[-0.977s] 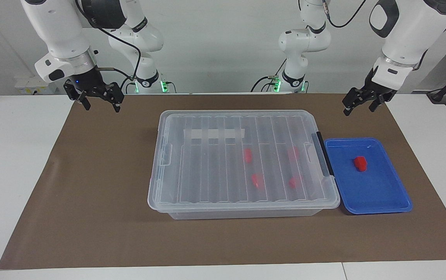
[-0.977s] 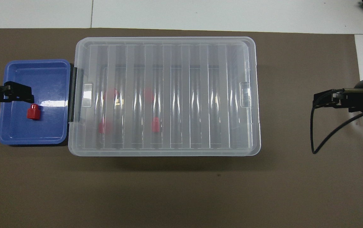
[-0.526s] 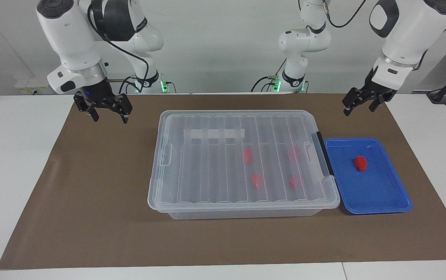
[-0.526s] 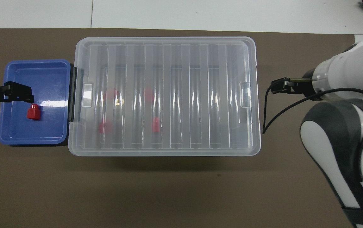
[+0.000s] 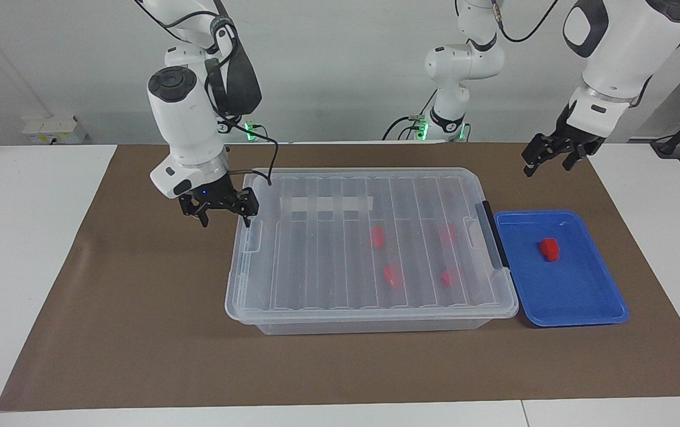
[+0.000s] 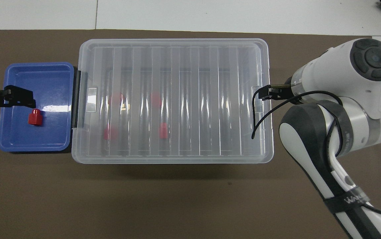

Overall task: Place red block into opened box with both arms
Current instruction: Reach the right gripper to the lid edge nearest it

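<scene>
The red block (image 5: 549, 249) (image 6: 34, 118) lies in a blue tray (image 5: 588, 296) (image 6: 54, 79) beside the box's black-handled end. The box (image 5: 316, 261) (image 6: 193, 99) is clear plastic, and its ribbed lid lies flat on it. Several more red blocks (image 5: 378, 236) show through the lid. My right gripper (image 5: 225, 220) (image 6: 261, 94) hangs open just above the box's end toward the right arm, by the clear latch (image 5: 253, 235). Open and with nothing in it, my left gripper (image 5: 547, 169) (image 6: 31, 101) waits in the air over the blue tray's edge.
A brown mat (image 5: 138, 308) covers the table under everything. The box's black handle (image 5: 492, 243) butts against the blue tray. A black cable (image 6: 260, 116) from the right wrist loops over the lid's corner.
The right arm has swung in from the mat's end and come down to the box's latch end. The left arm, the box and the blocks have not moved.
</scene>
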`<state>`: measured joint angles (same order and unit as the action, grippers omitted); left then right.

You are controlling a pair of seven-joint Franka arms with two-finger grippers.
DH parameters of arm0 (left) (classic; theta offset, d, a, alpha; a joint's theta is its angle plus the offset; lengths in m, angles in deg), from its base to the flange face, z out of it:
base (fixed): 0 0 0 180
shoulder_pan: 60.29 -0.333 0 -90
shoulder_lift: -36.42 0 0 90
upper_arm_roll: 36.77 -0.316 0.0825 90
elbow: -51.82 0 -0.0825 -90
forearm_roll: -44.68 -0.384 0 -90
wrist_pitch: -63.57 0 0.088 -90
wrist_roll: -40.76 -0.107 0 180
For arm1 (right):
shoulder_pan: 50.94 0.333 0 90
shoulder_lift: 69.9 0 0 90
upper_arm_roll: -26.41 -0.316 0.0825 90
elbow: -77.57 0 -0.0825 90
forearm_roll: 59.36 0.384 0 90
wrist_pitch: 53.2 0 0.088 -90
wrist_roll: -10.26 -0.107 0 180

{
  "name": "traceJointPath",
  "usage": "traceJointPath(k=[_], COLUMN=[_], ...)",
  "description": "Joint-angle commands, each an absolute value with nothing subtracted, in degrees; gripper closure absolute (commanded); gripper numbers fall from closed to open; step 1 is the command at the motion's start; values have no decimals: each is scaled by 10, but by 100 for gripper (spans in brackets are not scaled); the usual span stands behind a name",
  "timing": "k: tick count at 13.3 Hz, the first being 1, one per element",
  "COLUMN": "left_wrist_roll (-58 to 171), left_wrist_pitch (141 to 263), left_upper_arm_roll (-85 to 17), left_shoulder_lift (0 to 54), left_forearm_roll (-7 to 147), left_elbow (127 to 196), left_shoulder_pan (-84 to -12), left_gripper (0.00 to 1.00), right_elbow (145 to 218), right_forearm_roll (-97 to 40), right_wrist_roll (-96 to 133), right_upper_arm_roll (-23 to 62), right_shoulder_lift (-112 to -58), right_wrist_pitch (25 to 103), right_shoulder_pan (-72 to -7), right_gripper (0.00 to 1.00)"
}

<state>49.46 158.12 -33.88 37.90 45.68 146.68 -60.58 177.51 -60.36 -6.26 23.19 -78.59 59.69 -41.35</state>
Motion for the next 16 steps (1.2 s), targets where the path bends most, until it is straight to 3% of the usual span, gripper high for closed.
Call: traceJointPath(k=[1,6,16], left_wrist_roll=[499,499,499], left_wrist_pitch=[1577,1577,1577], left_upper_arm_roll=[-342,-342,-342], left_shoulder_lift=[397,397,396], left_forearm_roll=[461,461,461], left_elbow=[1483,1483,1483], left_shoulder_pan=[-605,-605,-605], left_gripper=[0,0,0], right_elbow=[1807,1833,1834], right_forearm_roll=[-594,-594,-594], right_wrist_roll=[-63,-18,159], right_upper_arm_roll=[231,232,232], right_shoulder_lift=[-783,-770,-760], right_wrist_pitch=[629,609,559], right_shoulder_pan=[-415,-424,-508], right_gripper=[0,0,0])
